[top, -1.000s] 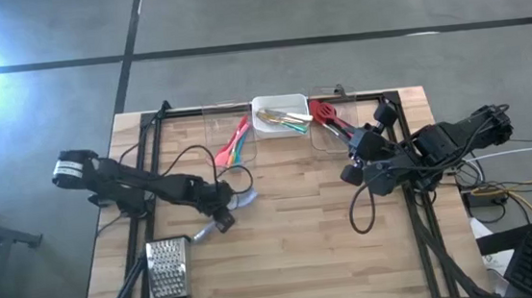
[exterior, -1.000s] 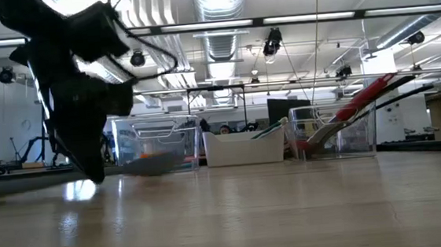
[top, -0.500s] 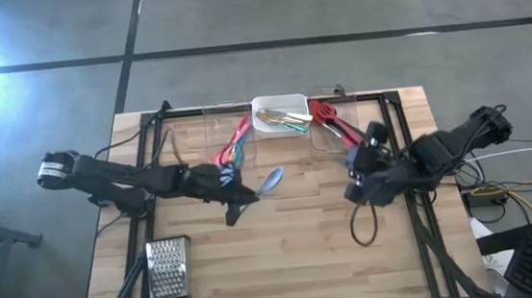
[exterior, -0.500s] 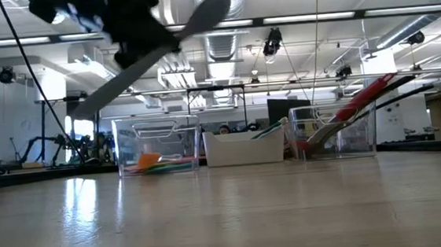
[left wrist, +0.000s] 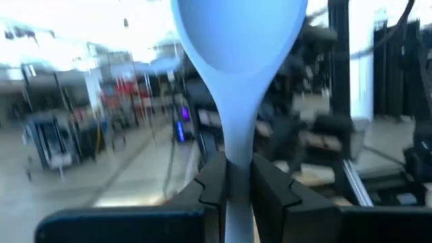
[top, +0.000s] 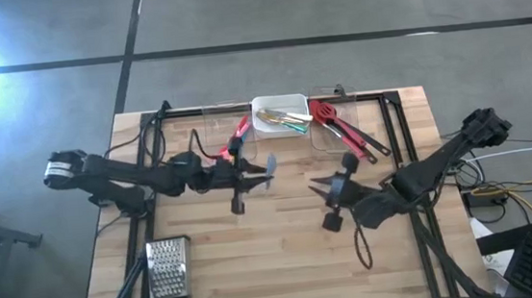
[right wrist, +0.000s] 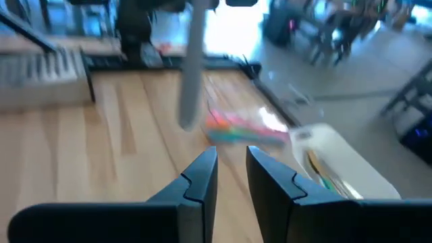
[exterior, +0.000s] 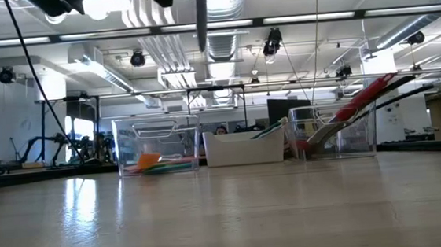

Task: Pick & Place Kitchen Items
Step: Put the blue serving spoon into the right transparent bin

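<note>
The left gripper (top: 239,175) sits a bit left of the middle of the high view, up off the wooden table (top: 286,263). Its 2 dark fingers (left wrist: 212,182) are squeezed onto the thin handle of a pale blue plastic spoon (top: 266,168). The spoon's round bowl points up.

The right gripper (top: 330,190) is just right of the middle, close to the spoon but not touching it. Its fingers (right wrist: 199,177) stand a little apart and hold nothing.

The grip is only on the skinny handle, so I think the spoon could twist or slip out and fall on the table. The 2 arms are near each other, so a fast move could bump them.

The clear plastic box (top: 230,133) at the upper middle holds bright red and green utensils (top: 236,137). The white tray (top: 281,116) beside it holds small metal cutlery. A drop from too high could miss or bounce out.
</note>
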Action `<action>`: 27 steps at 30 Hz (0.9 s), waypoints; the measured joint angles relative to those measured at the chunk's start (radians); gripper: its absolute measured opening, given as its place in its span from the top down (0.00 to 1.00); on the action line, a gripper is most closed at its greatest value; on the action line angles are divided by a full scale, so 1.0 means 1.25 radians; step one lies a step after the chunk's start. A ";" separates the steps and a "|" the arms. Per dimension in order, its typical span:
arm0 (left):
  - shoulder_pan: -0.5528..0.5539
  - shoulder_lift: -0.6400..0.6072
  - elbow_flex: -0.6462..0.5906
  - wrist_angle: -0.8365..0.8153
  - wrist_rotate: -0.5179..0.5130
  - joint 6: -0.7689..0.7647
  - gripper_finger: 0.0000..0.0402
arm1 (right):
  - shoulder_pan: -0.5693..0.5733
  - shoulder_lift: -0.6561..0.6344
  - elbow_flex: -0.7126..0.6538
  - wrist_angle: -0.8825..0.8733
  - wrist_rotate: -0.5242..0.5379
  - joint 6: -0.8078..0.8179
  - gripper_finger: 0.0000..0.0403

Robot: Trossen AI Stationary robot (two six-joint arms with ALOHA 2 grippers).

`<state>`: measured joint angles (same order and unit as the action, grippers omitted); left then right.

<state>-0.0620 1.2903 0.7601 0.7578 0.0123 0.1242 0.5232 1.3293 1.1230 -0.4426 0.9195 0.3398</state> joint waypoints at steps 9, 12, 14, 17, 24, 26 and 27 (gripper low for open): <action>0.042 0.056 0.002 0.186 0.098 -0.008 0.89 | -0.016 0.000 -0.108 0.425 0.000 -0.242 0.76; 0.047 0.066 0.015 0.183 0.105 -0.009 0.89 | -0.026 0.000 -0.109 0.437 0.000 -0.240 0.70; 0.047 0.078 0.035 0.183 0.120 -0.010 0.89 | -0.038 0.003 -0.109 0.438 0.000 -0.230 0.67; 0.047 0.103 0.074 0.186 0.163 -0.008 0.89 | -0.056 0.010 -0.105 0.438 -0.001 -0.231 0.64; 0.052 0.181 0.170 0.149 0.217 0.013 0.89 | -0.066 0.020 -0.075 0.442 -0.009 -0.236 0.62; 0.056 0.200 0.193 0.141 0.224 0.020 0.89 | -0.066 0.023 -0.068 0.442 -0.011 -0.233 0.62; 0.059 0.209 0.205 0.141 0.232 0.020 0.89 | -0.066 0.024 -0.066 0.442 -0.013 -0.234 0.62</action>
<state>0.0113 1.5514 1.0158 0.9344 0.3017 0.1493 0.4400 1.3590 1.0406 0.1097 0.9029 0.0478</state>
